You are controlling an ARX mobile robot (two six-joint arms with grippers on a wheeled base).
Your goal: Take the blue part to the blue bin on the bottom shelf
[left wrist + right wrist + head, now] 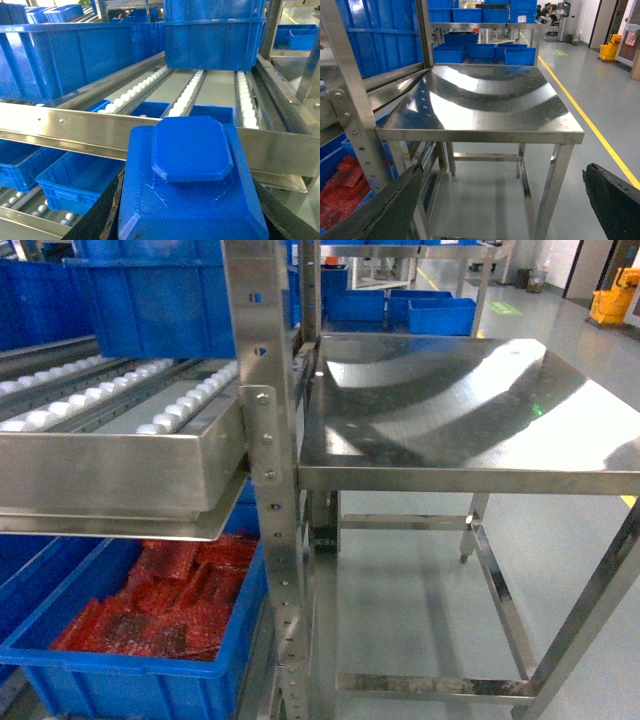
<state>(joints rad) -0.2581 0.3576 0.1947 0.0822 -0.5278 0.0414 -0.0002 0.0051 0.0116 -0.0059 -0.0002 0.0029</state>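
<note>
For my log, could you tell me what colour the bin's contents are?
Red, inside the blue bin; the head view shows it best.

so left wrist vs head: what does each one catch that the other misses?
Only left wrist: the blue part held close up between the left end effector's dark fingers, and small blue bins on a lower roller level.
Only head: most of the steel table, the bin of red packets, the yellow mop bucket. Neither end effector appears in it.
Both: the roller rack with its steel front lip, and large blue bins sitting further back on it.
</note>
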